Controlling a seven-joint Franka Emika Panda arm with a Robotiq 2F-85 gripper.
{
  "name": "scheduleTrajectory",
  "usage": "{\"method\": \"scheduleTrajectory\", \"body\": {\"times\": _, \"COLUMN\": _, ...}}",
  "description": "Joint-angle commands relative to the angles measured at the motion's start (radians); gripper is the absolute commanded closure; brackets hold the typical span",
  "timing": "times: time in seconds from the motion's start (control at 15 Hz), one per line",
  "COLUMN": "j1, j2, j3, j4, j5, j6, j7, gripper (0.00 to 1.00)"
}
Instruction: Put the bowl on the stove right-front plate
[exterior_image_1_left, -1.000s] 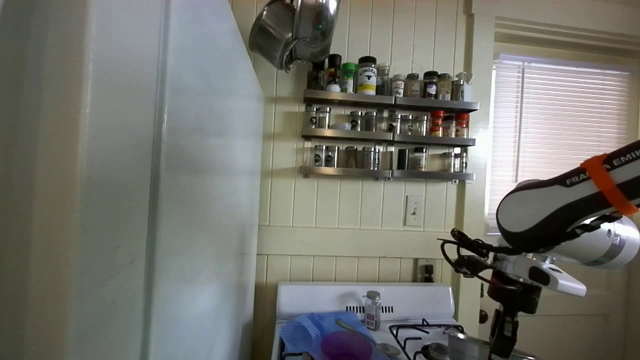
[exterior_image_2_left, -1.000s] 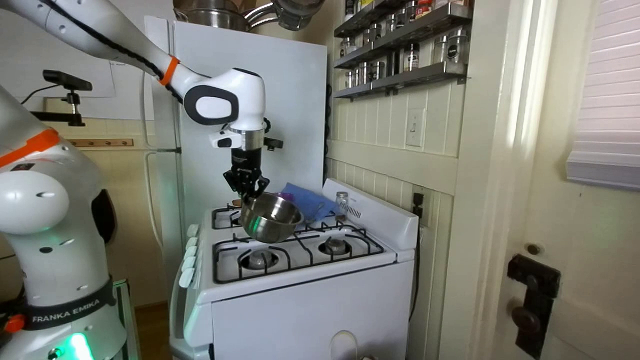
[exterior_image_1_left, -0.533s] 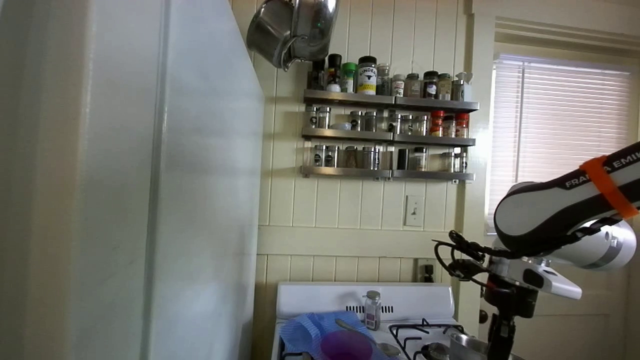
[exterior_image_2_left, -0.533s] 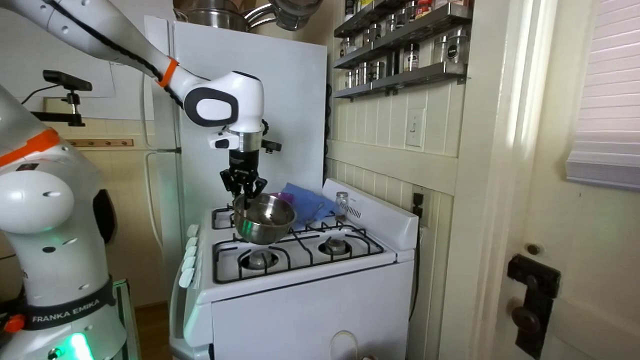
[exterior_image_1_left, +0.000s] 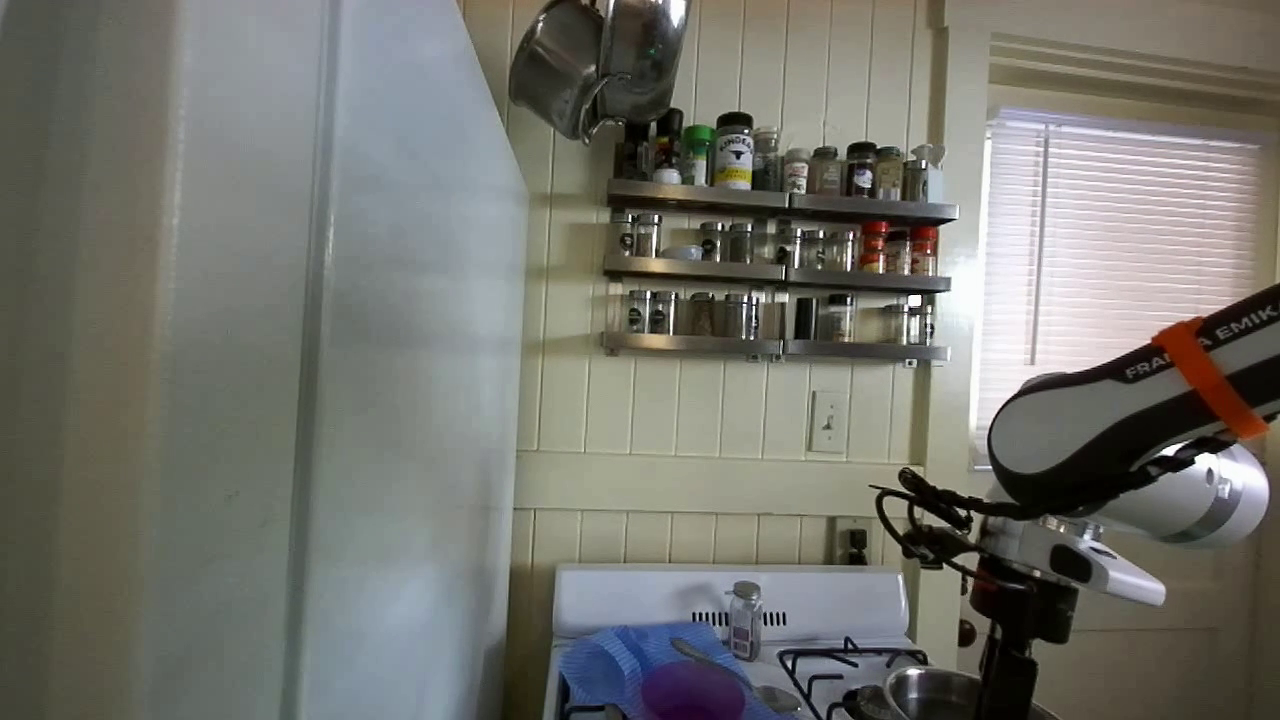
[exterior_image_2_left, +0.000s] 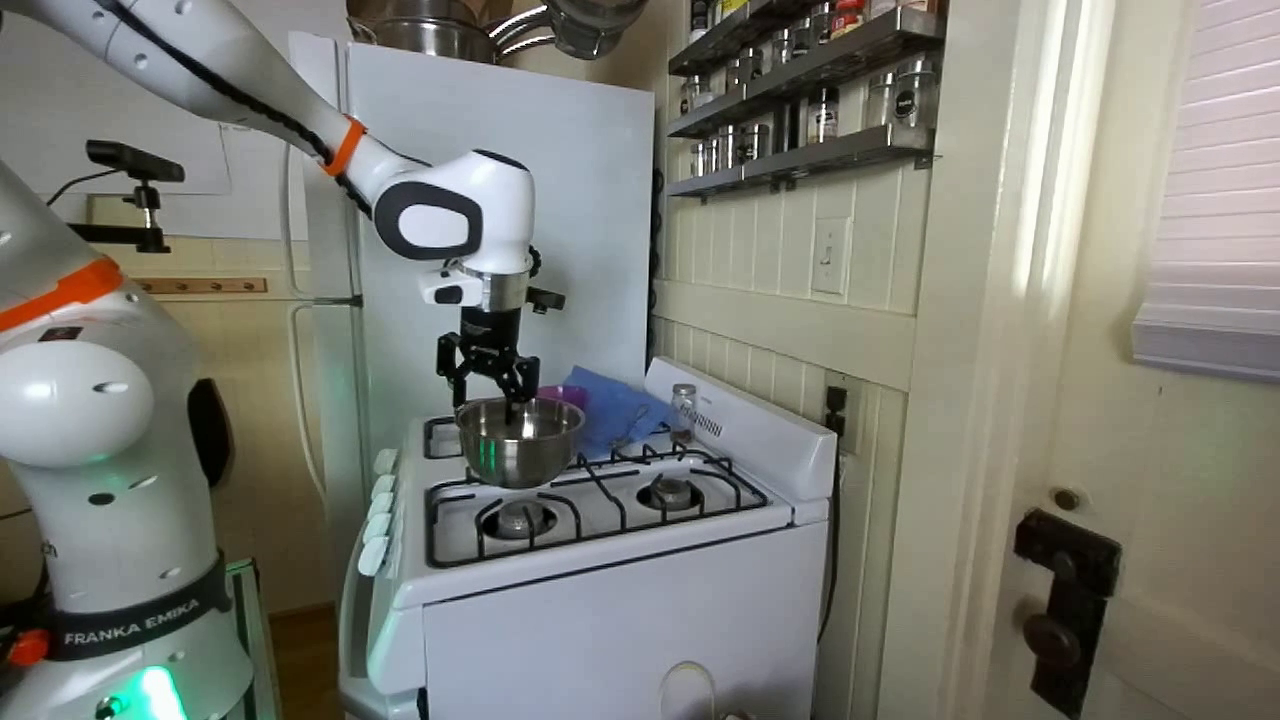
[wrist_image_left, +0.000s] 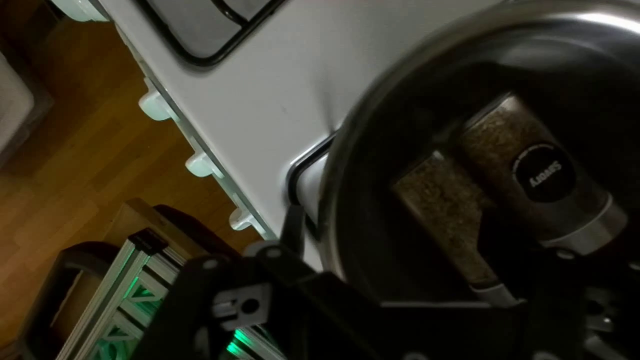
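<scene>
The metal bowl (exterior_image_2_left: 520, 460) stands about level at the stove's right-hand grate. It covers the grate's edge and lies a little off the right-front plate (exterior_image_2_left: 521, 519). Astride its near rim, my gripper (exterior_image_2_left: 484, 402) is open, one finger reaching inside and one outside. In the wrist view the outer finger (wrist_image_left: 294, 227) is apart from the bowl's wall (wrist_image_left: 345, 165); the inner one is mostly lost in shadow. Two spice jars lie in the bowl, one a "Savory" jar (wrist_image_left: 530, 170). In an exterior view only the top of the bowl (exterior_image_1_left: 925, 685) shows.
A purple bowl (exterior_image_1_left: 692, 690) and a spoon (exterior_image_1_left: 710, 660) lie on a blue cloth (exterior_image_1_left: 605, 665), with an upright spice jar (exterior_image_1_left: 745, 622) beside them. The stove's back panel (exterior_image_2_left: 740, 425) and knobs (exterior_image_2_left: 376, 522) border the top. The fridge (exterior_image_2_left: 500, 120) rises behind.
My gripper has opened and let go of the rim. The bowl, tilted in the grip a second ago, has come level and shifted slightly in both exterior views.
</scene>
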Motion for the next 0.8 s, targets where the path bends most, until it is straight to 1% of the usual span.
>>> {"method": "scheduleTrajectory", "body": {"times": 0.0, "j1": 0.020, "j2": 0.010, "j3": -0.035, "j4": 0.000, "j5": 0.001, "j6": 0.005, "j7": -0.053, "gripper": 0.00}}
{"method": "scheduleTrajectory", "body": {"times": 0.13, "j1": 0.040, "j2": -0.003, "j3": -0.063, "j4": 0.001, "j5": 0.016, "j6": 0.028, "j7": -0.160, "gripper": 0.00}}
{"method": "scheduleTrajectory", "body": {"times": 0.2, "j1": 0.051, "j2": -0.037, "j3": -0.075, "j4": -0.022, "j5": 0.019, "j6": 0.037, "j7": -0.228, "gripper": 0.00}}
{"method": "scheduleTrajectory", "body": {"times": 0.33, "j1": 0.058, "j2": -0.066, "j3": -0.088, "j4": -0.022, "j5": 0.019, "j6": 0.036, "j7": -0.322, "gripper": 0.01}}
{"method": "scheduleTrajectory", "body": {"times": 0.53, "j1": 0.064, "j2": -0.125, "j3": -0.100, "j4": -0.021, "j5": 0.014, "j6": 0.012, "j7": -0.462, "gripper": 0.00}}
{"method": "scheduleTrajectory", "body": {"times": 0.67, "j1": 0.066, "j2": -0.180, "j3": -0.109, "j4": -0.019, "j5": 0.010, "j6": -0.018, "j7": -0.554, "gripper": 0.00}}
{"method": "scheduleTrajectory", "body": {"times": 0.73, "j1": 0.067, "j2": -0.214, "j3": -0.117, "j4": -0.017, "j5": 0.003, "j6": -0.051, "j7": -0.602, "gripper": 0.00}}
